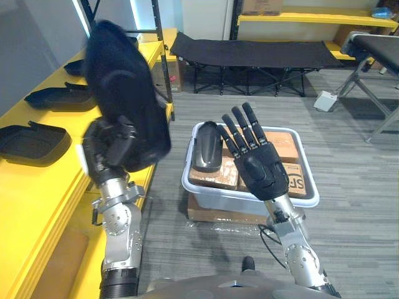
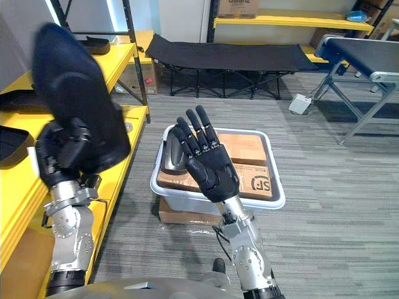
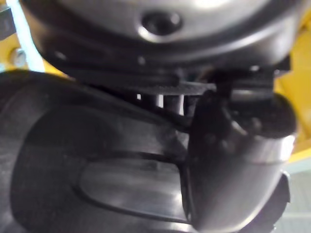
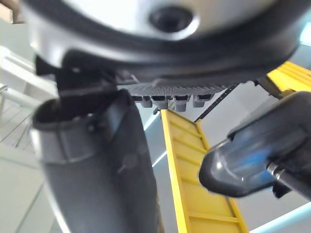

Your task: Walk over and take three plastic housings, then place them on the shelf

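Observation:
My left hand (image 1: 111, 146) is shut on a black plastic housing (image 1: 121, 81) and holds it upright over the edge of the yellow shelf (image 1: 37, 187). The same housing (image 3: 97, 160) fills the space past the curled fingers in the left wrist view. Four more black housings (image 1: 31, 142) lie on the shelf's top at the left. Another black housing (image 1: 207, 146) stands in the white bin (image 1: 249, 199) on the floor. My right hand (image 1: 259, 159) is raised over that bin, open, with straight fingers and nothing in it.
Brown cardboard boxes (image 1: 283, 149) lie inside the bin, which rests on a flat carton. A black folding cot (image 1: 249, 53) stands behind it, and a grey metal stand (image 1: 374, 81) is at the right. Grey carpet floor (image 1: 349, 187) spreads to the right.

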### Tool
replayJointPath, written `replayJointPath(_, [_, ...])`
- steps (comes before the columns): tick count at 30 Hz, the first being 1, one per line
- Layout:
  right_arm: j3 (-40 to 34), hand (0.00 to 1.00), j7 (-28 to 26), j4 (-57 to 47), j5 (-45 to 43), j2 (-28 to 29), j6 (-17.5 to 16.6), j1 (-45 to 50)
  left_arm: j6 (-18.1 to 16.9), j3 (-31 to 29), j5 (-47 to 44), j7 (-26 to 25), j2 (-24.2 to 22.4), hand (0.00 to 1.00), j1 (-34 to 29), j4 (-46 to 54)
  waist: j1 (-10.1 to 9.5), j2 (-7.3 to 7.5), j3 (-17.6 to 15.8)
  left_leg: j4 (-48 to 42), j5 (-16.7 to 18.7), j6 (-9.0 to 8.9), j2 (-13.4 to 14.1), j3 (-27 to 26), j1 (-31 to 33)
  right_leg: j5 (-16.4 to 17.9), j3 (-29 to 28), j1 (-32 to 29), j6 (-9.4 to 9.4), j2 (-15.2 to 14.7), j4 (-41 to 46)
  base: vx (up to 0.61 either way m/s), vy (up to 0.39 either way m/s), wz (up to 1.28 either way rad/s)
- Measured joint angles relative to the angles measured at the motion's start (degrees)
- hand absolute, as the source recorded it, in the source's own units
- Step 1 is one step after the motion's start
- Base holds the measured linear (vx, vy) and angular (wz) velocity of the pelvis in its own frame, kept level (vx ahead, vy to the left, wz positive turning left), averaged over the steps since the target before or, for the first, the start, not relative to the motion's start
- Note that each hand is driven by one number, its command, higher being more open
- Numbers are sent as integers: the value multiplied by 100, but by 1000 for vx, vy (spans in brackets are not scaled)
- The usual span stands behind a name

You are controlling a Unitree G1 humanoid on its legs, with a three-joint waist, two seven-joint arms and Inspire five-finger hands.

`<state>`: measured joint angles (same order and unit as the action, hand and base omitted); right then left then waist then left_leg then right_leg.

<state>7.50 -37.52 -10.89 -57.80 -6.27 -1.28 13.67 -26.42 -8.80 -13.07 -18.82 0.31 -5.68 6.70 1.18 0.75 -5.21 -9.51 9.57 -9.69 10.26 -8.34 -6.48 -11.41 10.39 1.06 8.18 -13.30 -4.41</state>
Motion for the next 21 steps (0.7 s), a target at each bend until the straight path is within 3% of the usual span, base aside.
replayJointPath(2, [-126,100,-49,11,117,58,184,262,-206,-131,-32,1,-45,0,-153,170,-9,-2,-1,23,-1,-1,0,8,-2,13,15,3,5,0,0,12,6,4])
replayJointPath(4, [-491,100,-82,151,563,108,153,609,-392,-295,-69,20,-51,0,-395,346,-11,-5,-3,65,-3,-4,-1,14,-13,24,30,4,20,0,0,40,20,3])
replayJointPath(8, [-982,100,195,404,1363,214,-409,655,-389,-510,-255,28,-208,0,-698,411,12,-45,-33,82,-2,-2,-2,25,-10,31,55,10,33,-1,0,10,8,1])
replayJointPath(12, [-1022,100,693,401,1435,310,-773,510,-129,-431,-245,49,-271,0,-887,596,-53,-53,-100,76,-12,5,6,341,23,113,415,238,67,-27,-1,6,-8,41])
replayJointPath(17, [-597,100,1737,480,2322,374,-984,-69,163,-519,-233,72,-278,0,-1094,1414,-382,-69,-211,74,-171,-4,-78,1105,327,213,1191,543,102,-110,0,13,-22,75])
replayJointPath(21, [-349,100,2507,811,2963,314,-1046,-534,319,-810,-329,433,-337,0,-1467,1644,-725,-104,-253,103,-270,-32,-118,1546,435,299,1655,767,152,-118,1,32,-2,60])
